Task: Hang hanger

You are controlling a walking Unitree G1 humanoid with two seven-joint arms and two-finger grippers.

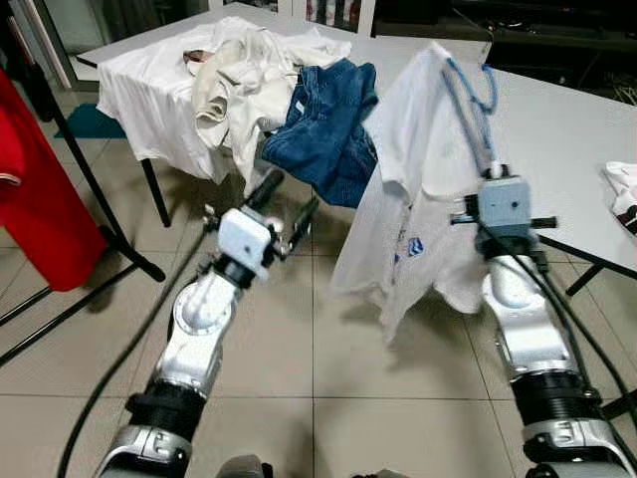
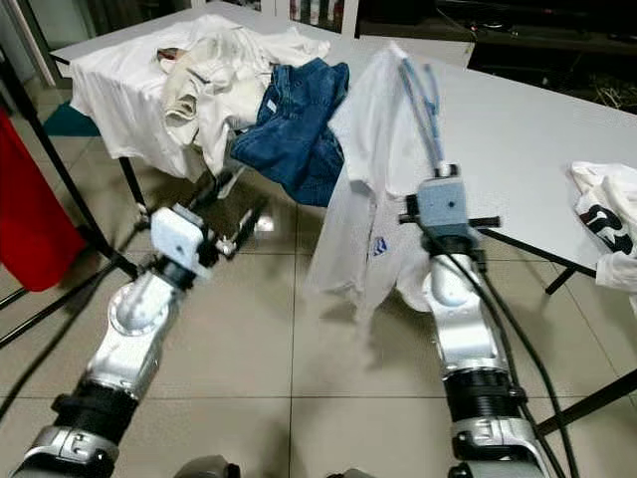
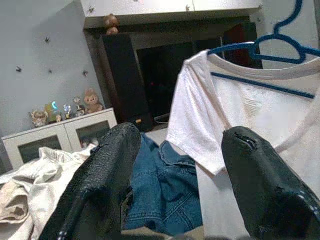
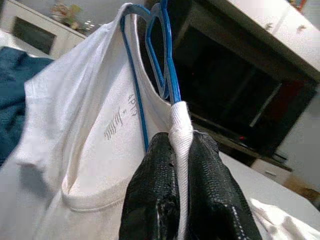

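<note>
A blue plastic hanger point(image 1: 468, 95) carries a white T-shirt point(image 1: 413, 189) that hangs down over the tiled floor in front of the table. My right gripper point(image 1: 493, 169) holds it up, shut on the hanger and the shirt's collar point(image 4: 179, 130). The hanger's hook point(image 4: 160, 45) points upward past the fingers. My left gripper point(image 1: 284, 204) is open with nothing between its fingers point(image 3: 105, 170), to the left of the shirt and below the blue jeans point(image 1: 328, 124). The shirt point(image 3: 235, 125) and hanger point(image 3: 265, 47) also appear past the left fingers.
A white table point(image 1: 557, 129) holds a pile of cream and white clothes point(image 1: 229, 85) and the jeans draped over its edge. Another white garment point(image 2: 607, 224) lies at the right. A red garment point(image 1: 30, 189) hangs on a black rack point(image 1: 90, 189) at the left.
</note>
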